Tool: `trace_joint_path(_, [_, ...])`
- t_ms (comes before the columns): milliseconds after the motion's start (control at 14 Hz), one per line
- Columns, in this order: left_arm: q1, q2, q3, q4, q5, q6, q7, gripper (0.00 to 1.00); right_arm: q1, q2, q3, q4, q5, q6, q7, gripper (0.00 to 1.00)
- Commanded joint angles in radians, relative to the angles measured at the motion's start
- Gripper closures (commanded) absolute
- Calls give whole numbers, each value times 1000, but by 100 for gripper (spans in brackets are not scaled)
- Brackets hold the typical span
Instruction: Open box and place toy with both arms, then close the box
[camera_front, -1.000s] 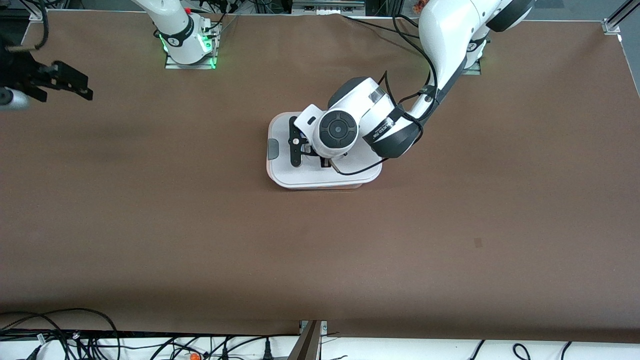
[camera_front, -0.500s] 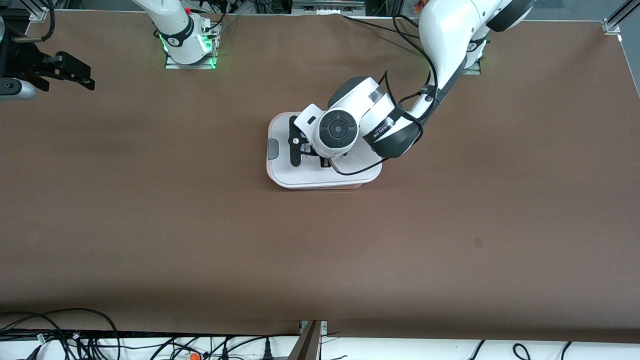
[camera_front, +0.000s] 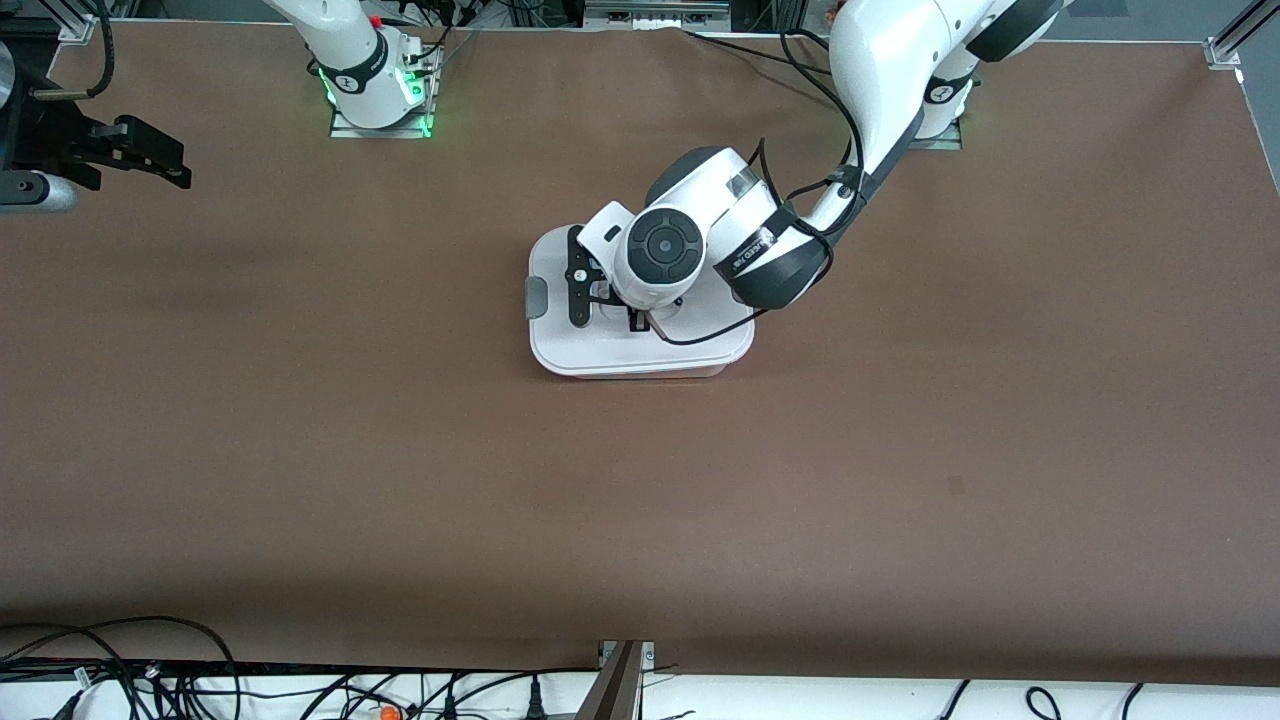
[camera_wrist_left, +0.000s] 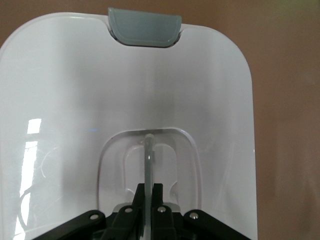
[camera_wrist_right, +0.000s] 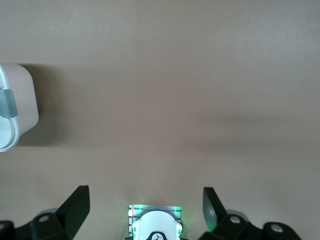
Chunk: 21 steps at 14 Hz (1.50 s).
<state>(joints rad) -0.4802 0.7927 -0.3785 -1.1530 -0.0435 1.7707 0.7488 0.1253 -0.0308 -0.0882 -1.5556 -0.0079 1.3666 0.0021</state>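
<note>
The box (camera_front: 560, 340) sits mid-table with its flat white lid (camera_wrist_left: 65, 90) on; a grey clip (camera_front: 537, 298) shows at the short end toward the right arm. My left gripper (camera_wrist_left: 149, 187) is over the lid's recessed centre, shut on the thin upright handle rib (camera_wrist_left: 149, 160). In the front view the wrist hides most of the left gripper (camera_front: 638, 320). My right gripper (camera_front: 180, 165) hangs open and empty over the table's edge at the right arm's end, well away from the box (camera_wrist_right: 22, 95). The toy is out of view.
The brown table (camera_front: 640, 500) is bare around the box. The right arm's base (camera_front: 375, 95) with green lights stands at the table's back edge. Cables (camera_front: 150, 680) lie off the table edge nearest the front camera.
My left hand and the white lid in its grip have shifted a little toward the right arm's end. The right gripper drifted slightly toward the bases, then slightly back.
</note>
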Motion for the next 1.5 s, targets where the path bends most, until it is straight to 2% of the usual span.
trace_joint_path(0, [-12, 10, 6, -7, -9, 49, -2, 100, -12, 18, 8, 37, -7, -6, 1, 0])
trace_joint_path(357, [-2, -4, 4, -8, -6, -20, 3, 100, -12, 20, 8, 40, -11, -4, 1, 0])
trace_joint_path(1071, [22, -3, 3, -11, -15, -24, 75, 100, -13, 20, 7, 40, -7, -4, 3, 0])
trace_joint_path(1429, [23, -4, 3, -11, -16, -24, 84, 95, -13, 20, 5, 38, -9, -8, 6, 0])
